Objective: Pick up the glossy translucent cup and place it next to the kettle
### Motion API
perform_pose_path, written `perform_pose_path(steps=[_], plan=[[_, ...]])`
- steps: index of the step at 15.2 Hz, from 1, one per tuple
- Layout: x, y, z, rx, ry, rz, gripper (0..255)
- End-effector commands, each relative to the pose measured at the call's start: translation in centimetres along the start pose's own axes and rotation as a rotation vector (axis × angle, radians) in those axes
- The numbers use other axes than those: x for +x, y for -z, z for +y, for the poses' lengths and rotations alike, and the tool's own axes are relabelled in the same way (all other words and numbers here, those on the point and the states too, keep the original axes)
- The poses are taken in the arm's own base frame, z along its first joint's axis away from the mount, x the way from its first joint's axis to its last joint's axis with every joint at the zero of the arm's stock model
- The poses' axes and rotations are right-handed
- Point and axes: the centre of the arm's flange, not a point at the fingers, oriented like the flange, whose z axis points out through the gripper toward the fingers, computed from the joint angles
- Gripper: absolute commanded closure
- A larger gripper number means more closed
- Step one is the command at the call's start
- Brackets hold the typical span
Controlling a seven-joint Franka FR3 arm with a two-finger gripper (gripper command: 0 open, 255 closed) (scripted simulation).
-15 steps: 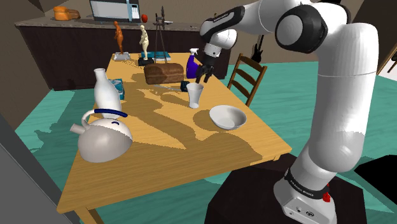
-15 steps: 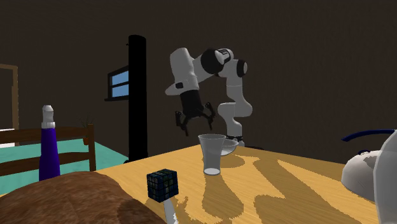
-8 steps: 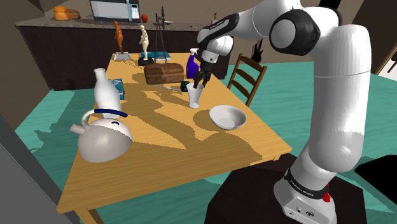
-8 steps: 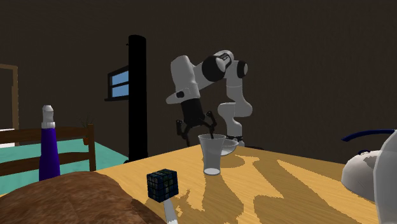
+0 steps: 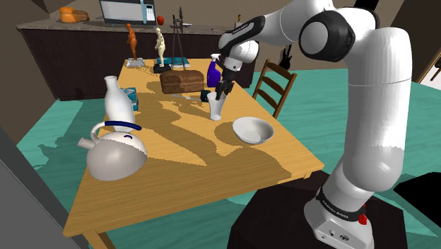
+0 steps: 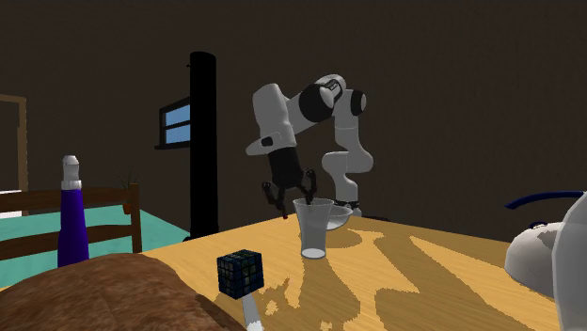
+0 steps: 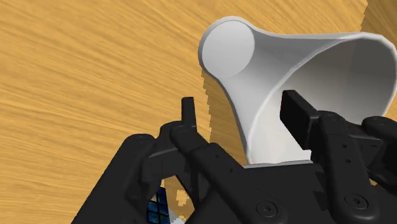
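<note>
the all-black two-finger gripper (image 7: 240,107) holds its jaws apart astride the rim of the translucent flared cup (image 5: 217,107) — upright on the wooden table (image 5: 177,180) just above the shoulder view's centre — one finger inside, one outside, seemingly to pinch its wall

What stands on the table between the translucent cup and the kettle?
Nothing: in the shoulder view the stretch of wooden table between the cup and the kettle is bare.
</note>
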Motion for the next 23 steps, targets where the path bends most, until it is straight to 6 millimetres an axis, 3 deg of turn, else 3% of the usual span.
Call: perform_pose_path(steps=[1, 9, 23], plan=[[0.0, 0.0, 0.0, 0.0, 0.0, 0.0, 255], [0.0, 0.0, 0.0, 0.0, 0.0, 0.0, 255], [0.9, 7.1, -2.0, 0.0, 0.0, 0.0, 255]])
